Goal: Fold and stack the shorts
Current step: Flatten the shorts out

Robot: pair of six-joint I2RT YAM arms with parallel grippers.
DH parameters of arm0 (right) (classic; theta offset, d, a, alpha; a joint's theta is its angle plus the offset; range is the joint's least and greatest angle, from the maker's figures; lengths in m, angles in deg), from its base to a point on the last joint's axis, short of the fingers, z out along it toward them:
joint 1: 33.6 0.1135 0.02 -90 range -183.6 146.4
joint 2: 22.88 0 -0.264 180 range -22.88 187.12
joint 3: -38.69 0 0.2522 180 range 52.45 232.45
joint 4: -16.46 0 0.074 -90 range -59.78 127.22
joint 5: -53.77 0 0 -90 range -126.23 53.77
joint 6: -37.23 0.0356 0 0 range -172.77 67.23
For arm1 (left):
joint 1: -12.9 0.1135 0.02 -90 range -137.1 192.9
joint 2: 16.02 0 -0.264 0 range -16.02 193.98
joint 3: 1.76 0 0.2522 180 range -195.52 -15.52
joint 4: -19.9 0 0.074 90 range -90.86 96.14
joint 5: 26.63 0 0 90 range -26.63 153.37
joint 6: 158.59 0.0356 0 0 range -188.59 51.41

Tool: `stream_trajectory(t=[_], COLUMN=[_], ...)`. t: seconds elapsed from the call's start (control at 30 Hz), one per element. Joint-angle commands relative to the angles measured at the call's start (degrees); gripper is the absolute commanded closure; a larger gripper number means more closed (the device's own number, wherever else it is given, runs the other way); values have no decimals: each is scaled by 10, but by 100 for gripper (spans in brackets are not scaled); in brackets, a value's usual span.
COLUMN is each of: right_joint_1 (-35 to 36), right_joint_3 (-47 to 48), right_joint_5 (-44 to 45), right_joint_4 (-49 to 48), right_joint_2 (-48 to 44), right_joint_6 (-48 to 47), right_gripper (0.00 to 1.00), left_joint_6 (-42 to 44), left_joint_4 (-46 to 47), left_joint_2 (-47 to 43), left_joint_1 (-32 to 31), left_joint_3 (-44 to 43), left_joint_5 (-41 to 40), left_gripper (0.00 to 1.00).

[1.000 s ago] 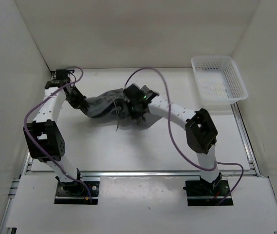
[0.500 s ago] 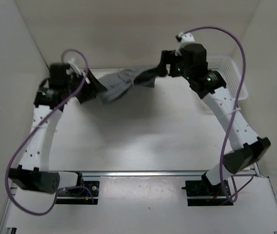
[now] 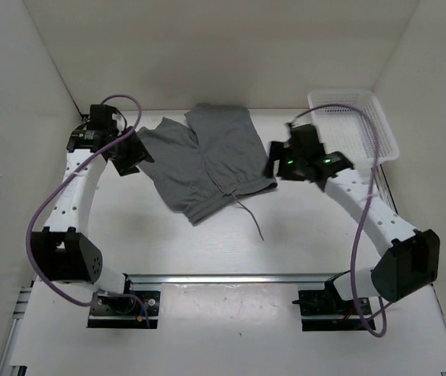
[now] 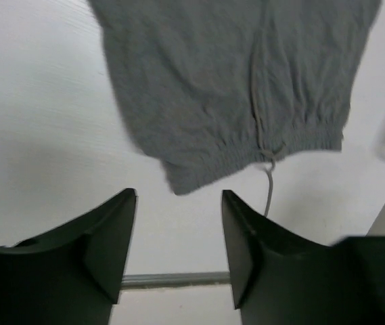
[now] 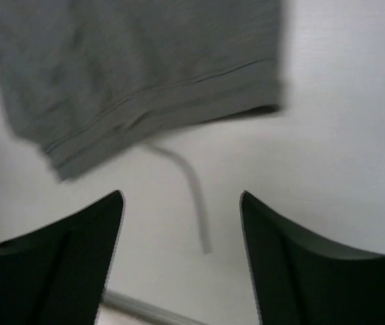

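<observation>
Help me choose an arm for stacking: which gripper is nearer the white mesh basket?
Right. The right gripper sits just left of the basket, by the right edge of the shorts; the left gripper is beyond the shorts, at their left edge.

A second ago the shorts (image 3: pixel 207 160) were a crumpled heap at the middle of the tabletop (image 3: pixel 207 243), pinched from both sides. Half a second ago they hung stretched in the air between the two raised arms. Now they lie spread flat toward the back of the tabletop, legs toward the far wall and waistband toward the near edge, with the drawstring (image 3: pixel 250 215) trailing over the bare surface. The left fingers (image 4: pixel 104 244) and right fingers (image 5: pixel 77 250) have let go and stand apart, empty. Both arms have come down, one on each side of the cloth.
</observation>
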Motion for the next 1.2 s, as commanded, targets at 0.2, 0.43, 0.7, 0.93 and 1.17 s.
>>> stream_trajectory(t=[0.2, 0.43, 0.7, 0.93, 1.17], right_joint_1=[376, 404, 409, 409, 409], right_joint_3=[191, 362, 384, 90, -130], right_joint_5=[126, 60, 119, 201, 267], right_joint_4=[38, 48, 76, 52, 135], right_joint_2=[254, 461, 533, 337, 141], right_joint_6=[-21, -38, -1, 56, 156], right_gripper=[7, 12, 88, 100, 16], left_joint_6=[-22, -10, -5, 1, -6], left_joint_4=[-23, -49, -54, -40, 0], left_joint_2=[-19, -50, -55, -44, -14], left_joint_1=[155, 165, 165, 165, 147], left_joint_3=[39, 39, 34, 40, 88], left_joint_5=[21, 21, 20, 28, 48], left_gripper=[19, 16, 16, 16, 14])
